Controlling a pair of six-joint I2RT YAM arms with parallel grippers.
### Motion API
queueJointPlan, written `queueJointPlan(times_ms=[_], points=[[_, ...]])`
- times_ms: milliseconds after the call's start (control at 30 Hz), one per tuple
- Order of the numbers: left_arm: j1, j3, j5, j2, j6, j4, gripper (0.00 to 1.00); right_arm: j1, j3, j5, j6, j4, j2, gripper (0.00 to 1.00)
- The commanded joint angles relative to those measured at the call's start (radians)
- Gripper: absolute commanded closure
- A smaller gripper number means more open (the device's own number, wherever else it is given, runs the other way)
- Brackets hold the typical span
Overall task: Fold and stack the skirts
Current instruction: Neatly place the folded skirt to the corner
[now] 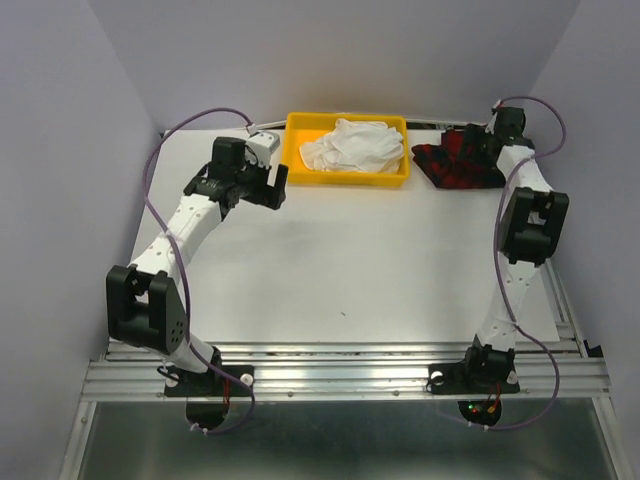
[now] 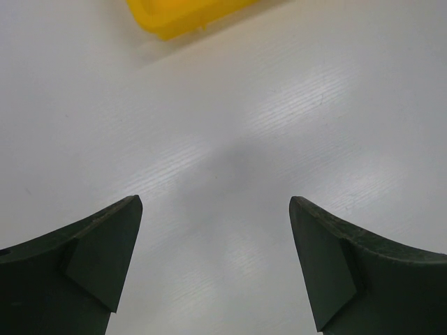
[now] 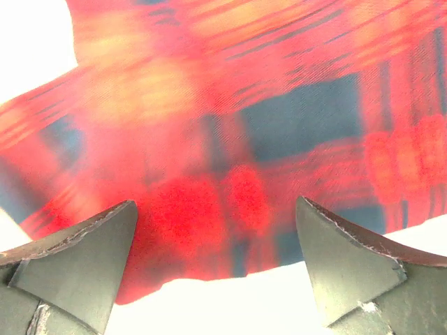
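Observation:
A red-and-black tartan skirt (image 1: pixel 452 162) lies crumpled on the white table at the back right, beside the yellow tray (image 1: pixel 345 181). A white crumpled cloth (image 1: pixel 352 145) fills the tray. My right gripper (image 1: pixel 473 148) hovers open just over the tartan skirt (image 3: pixel 230 125), with the skirt's near edge between its fingers and nothing gripped. My left gripper (image 1: pixel 279 187) stands open over bare table just left of the tray's front corner (image 2: pixel 183 15). In the wrist views both the left gripper (image 2: pixel 215 202) and the right gripper (image 3: pixel 216 204) have their jaws wide apart.
Grey walls close in the table at the back and both sides. An aluminium rail (image 1: pixel 345 372) runs along the near edge under the arm bases. Purple cables (image 1: pixel 152 190) loop from each arm.

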Motion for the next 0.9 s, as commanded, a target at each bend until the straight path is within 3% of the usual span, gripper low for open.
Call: queueJointPlan(times_ms=[0,167,300,500,700,867], points=[[0.019,0.139,-0.03,0.002,0.069,0.046,0.02,0.014,-0.065,-0.236,-0.068,-0.011,-0.306,0.0],[0.033,0.26,0.003,0.081,0.05,0.003,0.02,0.025,-0.115,-0.299,-0.199,-0.145,-0.461,0.0],[0.035,0.233,0.041,0.06,0.026,0.027,0.01,0.025,-0.229,-0.386,-0.257,-0.264,-0.581,0.0],[0.035,0.091,0.063,-0.021,0.027,0.053,0.02,0.057,-0.62,-0.454,-0.332,-0.341,-0.839,0.0],[0.033,-0.104,0.032,-0.155,0.084,0.063,0.01,0.087,-0.963,-0.421,-0.381,-0.333,-1.069,0.0],[0.032,-0.222,0.0,-0.265,0.136,0.057,0.02,0.087,-1.036,-0.424,-0.396,-0.377,-1.132,0.0]])
